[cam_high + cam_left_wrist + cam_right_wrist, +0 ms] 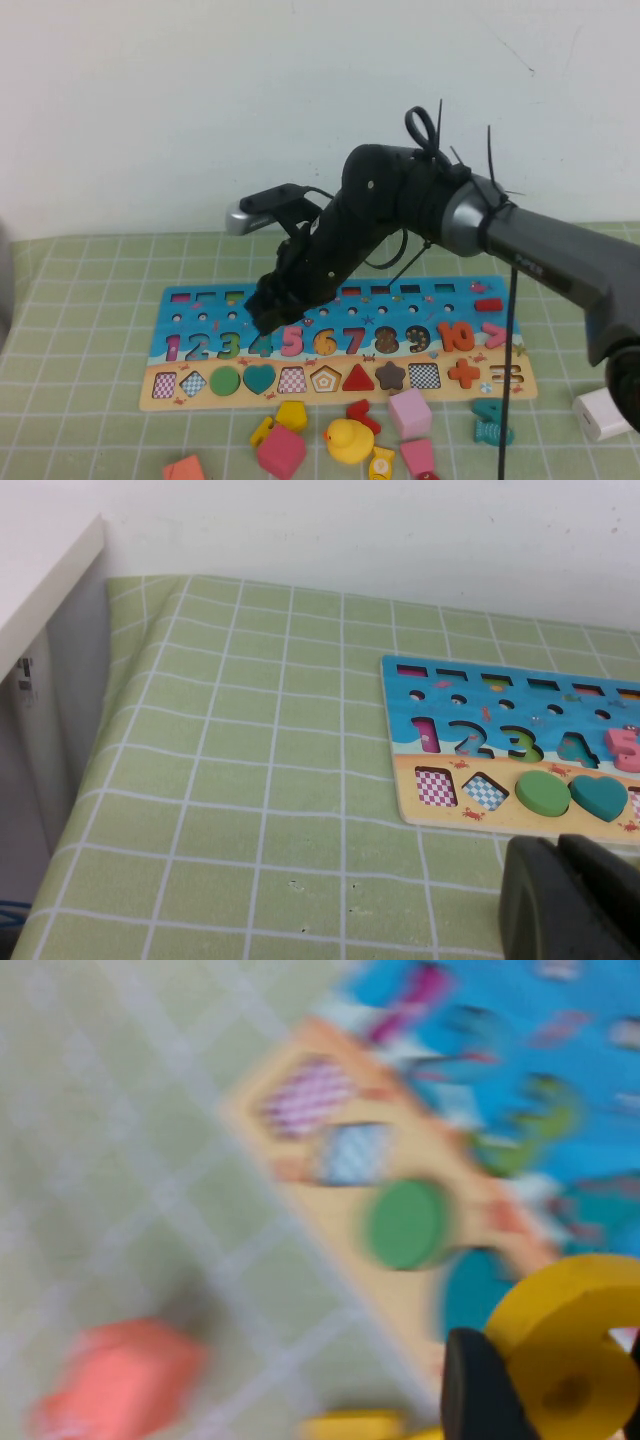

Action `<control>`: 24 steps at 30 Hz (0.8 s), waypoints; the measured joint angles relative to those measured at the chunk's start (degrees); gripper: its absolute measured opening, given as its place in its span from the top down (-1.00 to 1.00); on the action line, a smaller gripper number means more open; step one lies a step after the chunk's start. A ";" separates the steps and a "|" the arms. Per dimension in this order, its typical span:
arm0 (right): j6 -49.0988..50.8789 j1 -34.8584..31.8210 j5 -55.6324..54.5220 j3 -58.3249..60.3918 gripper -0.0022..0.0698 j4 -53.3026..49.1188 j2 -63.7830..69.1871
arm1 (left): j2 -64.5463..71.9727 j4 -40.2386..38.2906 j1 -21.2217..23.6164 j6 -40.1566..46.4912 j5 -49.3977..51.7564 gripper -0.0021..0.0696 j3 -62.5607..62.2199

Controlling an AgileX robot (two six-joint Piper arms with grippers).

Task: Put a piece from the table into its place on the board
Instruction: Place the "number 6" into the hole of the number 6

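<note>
Right gripper fingers clamp yellow six above board, near 4, short of slot. Risk: tilted piece jams. Left gripper parked beside board, fingers closed.

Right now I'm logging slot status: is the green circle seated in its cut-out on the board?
Yes, the green circle sits flush in the board's tan strip, beside the teal heart.

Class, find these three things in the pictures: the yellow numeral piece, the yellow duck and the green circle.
yellow numeral piece [565,1355]: right wrist view, its curved face.
yellow duck [347,438]: high view, its body.
green circle [225,381]: high view, its centre.
</note>
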 joint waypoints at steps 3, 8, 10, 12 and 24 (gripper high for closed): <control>5.95 0.00 0.00 -2.49 0.18 -8.43 2.03 | 0.00 0.00 0.00 0.00 0.00 0.95 0.00; 12.99 0.00 0.11 -4.60 0.18 -18.16 4.77 | 0.00 0.00 0.00 0.00 0.00 0.95 0.00; 14.14 0.00 0.11 -4.71 0.18 -19.07 5.72 | 0.00 0.00 0.00 0.00 0.00 0.95 0.00; 15.06 0.00 0.00 -4.71 0.18 -19.31 6.44 | 0.00 0.00 0.00 0.00 0.00 0.95 0.00; 23.74 -0.19 1.90 -4.75 0.18 -19.90 9.55 | 0.00 0.02 0.00 0.00 0.00 0.95 0.00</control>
